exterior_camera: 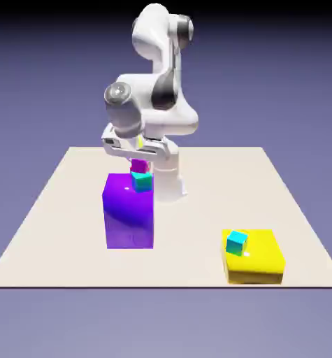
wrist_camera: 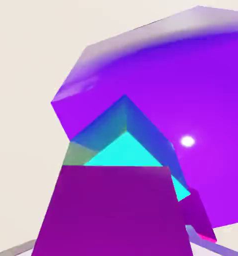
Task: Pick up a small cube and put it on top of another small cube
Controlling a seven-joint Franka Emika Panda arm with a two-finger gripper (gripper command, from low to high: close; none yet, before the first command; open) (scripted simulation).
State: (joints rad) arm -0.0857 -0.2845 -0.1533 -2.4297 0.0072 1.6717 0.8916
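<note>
- The tool hangs over the far top edge of the big purple block, which stands on the table toward the exterior view's left.
- Between its fingers sits the small pink cube; in the hand view this cube fills the lower middle and hides both fingertips, so I judge the tool is clamped on it with a narrow gap.
- Directly under the pink cube is a small teal cube, resting on top of the purple block near its far right corner. In the hand view the teal cube shows corner-on just beyond the pink one, with the purple block behind it.
- From the exterior view the pink cube looks very close above the teal one; whether the two faces already touch I cannot tell.
- A second teal cube lies on a flat yellow block at the exterior view's right, well apart from the tool.
- Step in hand, as I judge it: the placing step, with the carried cube lined up over its support.
- The next move calls for a short straight descent until the cube seats flat, then opening the fingers without nudging the stack.
- The teal cube seems turned relative to the pink one, so the faces may not line up squarely; a slip off the edge is the risk.
</note>
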